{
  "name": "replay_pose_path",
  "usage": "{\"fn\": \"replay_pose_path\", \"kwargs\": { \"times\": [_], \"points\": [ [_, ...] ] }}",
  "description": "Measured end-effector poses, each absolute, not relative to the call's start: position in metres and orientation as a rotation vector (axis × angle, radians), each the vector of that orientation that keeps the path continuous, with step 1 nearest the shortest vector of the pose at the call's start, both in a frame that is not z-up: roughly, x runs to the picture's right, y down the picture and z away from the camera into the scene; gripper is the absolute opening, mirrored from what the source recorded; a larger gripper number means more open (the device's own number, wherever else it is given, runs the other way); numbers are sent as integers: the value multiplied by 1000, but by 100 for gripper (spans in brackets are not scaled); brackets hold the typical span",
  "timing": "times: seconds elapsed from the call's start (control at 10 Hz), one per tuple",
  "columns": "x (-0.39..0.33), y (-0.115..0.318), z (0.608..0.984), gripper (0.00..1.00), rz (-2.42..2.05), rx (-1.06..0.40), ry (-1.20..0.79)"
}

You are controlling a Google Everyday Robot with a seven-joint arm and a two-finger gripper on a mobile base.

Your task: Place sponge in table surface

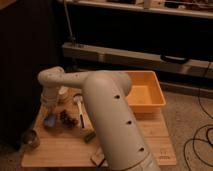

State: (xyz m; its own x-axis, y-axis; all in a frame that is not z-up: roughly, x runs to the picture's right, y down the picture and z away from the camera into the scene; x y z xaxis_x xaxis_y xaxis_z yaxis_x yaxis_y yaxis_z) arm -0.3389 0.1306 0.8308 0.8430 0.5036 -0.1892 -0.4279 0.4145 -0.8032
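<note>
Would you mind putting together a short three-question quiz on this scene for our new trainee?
1. True or false: the orange bin sits on the right side of the wooden table.
2. Which stands nearest the table's front left corner? A) the metal can B) the orange bin C) the white cup
3. Fill in: the gripper hangs over the table's ____ side, by a blue object.

Key: 1 true; 2 A; 3 left.
</note>
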Motion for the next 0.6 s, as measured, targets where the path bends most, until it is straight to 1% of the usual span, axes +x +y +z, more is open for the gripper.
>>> {"fn": "replay_pose_path", "kwargs": {
  "times": [0.1, 0.2, 0.3, 0.6],
  "points": [
    [-338, 130, 831, 60, 588, -986, -92],
    [-336, 130, 830, 72, 591, -995, -98],
    [-338, 131, 829, 79, 589, -1003, -102],
    [-336, 133, 827, 80, 592, -1024, -100]
  ]
}}
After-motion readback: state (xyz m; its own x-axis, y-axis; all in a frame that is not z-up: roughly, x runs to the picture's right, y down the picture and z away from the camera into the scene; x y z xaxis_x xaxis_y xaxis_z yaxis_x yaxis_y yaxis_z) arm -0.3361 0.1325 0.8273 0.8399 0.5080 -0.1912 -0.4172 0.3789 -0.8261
